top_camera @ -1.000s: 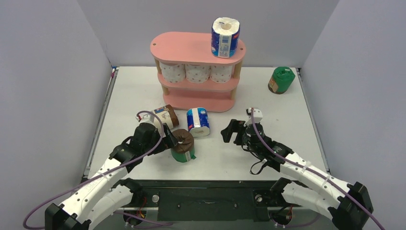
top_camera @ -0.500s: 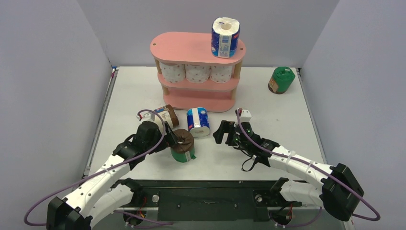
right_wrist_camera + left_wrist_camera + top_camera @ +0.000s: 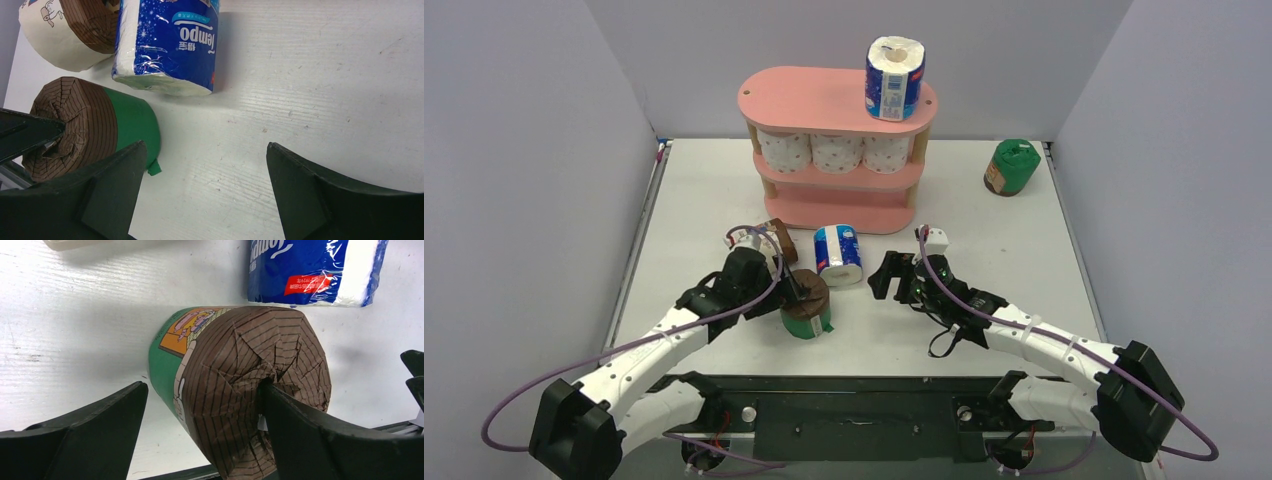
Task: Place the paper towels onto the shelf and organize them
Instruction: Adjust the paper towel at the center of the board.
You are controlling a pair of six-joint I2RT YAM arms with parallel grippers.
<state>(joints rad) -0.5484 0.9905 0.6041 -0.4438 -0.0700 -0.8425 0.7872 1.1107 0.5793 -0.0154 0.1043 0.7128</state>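
A green roll with a brown striped end stands near the table's front. My left gripper is open astride its wall: one finger sits in the core hole, and the other stands just clear of the green side. A blue-and-white roll lies behind it, with a beige-and-brown roll to its left. My right gripper is open over bare table, right of the blue roll. The pink shelf holds three dotted white rolls on its middle tier and a blue roll on top.
A second green roll stands alone at the far right of the table. Grey walls close in both sides and the back. The arms' black base rail runs along the near edge.
My left gripper slid forward onto the green roll, one finger entering its core, and its jaws narrowed a little. My right arm swung left toward the blue roll, then held still.
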